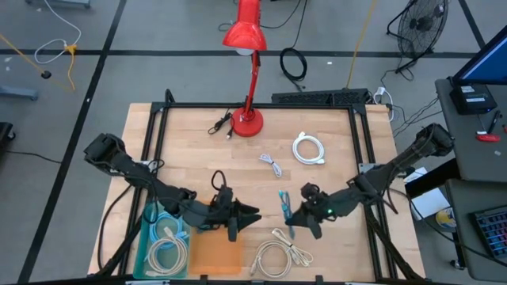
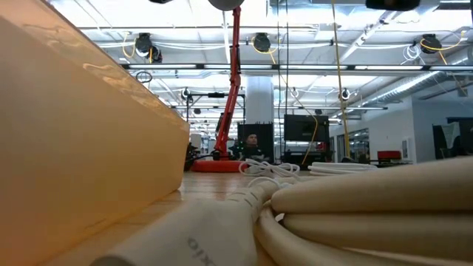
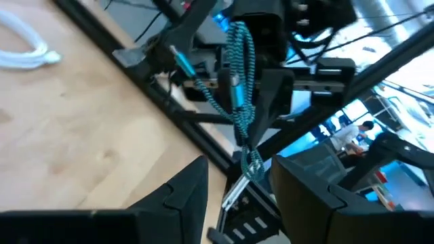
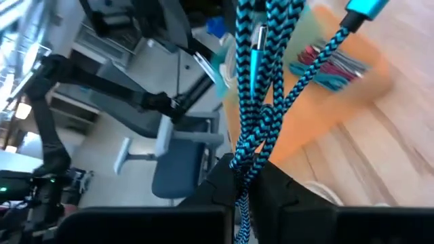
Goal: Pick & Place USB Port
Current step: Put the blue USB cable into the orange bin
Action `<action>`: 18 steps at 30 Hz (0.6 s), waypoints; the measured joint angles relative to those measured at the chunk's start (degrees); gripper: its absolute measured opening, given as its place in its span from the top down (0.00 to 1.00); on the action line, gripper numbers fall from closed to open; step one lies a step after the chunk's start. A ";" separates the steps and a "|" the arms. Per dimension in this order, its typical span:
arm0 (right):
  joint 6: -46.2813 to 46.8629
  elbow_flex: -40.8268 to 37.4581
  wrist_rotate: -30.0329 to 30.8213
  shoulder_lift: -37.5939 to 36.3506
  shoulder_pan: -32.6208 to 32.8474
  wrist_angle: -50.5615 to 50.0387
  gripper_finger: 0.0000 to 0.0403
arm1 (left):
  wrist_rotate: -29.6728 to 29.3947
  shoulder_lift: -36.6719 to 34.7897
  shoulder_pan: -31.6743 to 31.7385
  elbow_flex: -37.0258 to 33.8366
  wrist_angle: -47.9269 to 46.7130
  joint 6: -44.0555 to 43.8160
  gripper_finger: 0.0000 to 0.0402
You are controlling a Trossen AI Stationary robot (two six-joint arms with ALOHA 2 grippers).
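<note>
The teal-and-black braided USB cable point(image 1: 283, 212), bundled into a loose hank, hangs pinched in the right gripper point(image 1: 295, 224), whose jaws are clamped tight on the bundle's lower end; in the right wrist view the strands point(image 4: 256, 102) rise straight out from between the two dark fingers point(image 4: 224, 177), with a bright teal connector tip point(image 4: 367, 8) at the far end. In the high view the bundle stands roughly upright above the light wooden tabletop point(image 1: 190, 142), its long axis running away from the right gripper, front centre of the table. The left gripper point(image 1: 247, 215) sits just beside it to the left, jaws parted and holding nothing, pointing toward the cable; the left wrist view shows the hank point(image 3: 238, 81) dangling beyond its own fingers point(image 3: 182, 196). Below the left gripper lie a translucent orange tray point(image 1: 215, 255) and a teal tray point(image 1: 146, 237) with a coiled cream cable. Near the front edge is a cream cable coil point(image 1: 279, 255); farther off are a white cable coil point(image 1: 309, 149) and a red desk lamp point(image 1: 247, 71).
</note>
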 joint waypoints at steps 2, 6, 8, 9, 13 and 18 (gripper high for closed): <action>-0.90 0.00 -0.05 0.00 -0.20 1.69 0.98 | 0.02 0.00 0.58 0.00 1.02 1.65 0.59; -3.84 0.00 0.03 0.00 -0.21 6.07 0.98 | 0.13 0.00 2.51 0.00 3.53 2.26 0.59; -5.28 0.00 0.06 0.00 -0.66 7.60 0.98 | 1.67 0.00 3.82 0.00 4.16 2.41 0.59; -5.56 0.00 0.08 0.00 -1.03 8.07 0.98 | 2.49 0.00 4.47 0.00 4.28 2.41 0.59; -6.45 0.00 0.14 0.00 -2.35 10.13 0.98 | 7.74 0.00 7.04 0.00 8.79 2.87 0.59; -8.42 0.00 0.00 -0.02 -3.91 13.03 0.98 | 11.61 0.00 8.75 0.02 11.32 3.39 0.54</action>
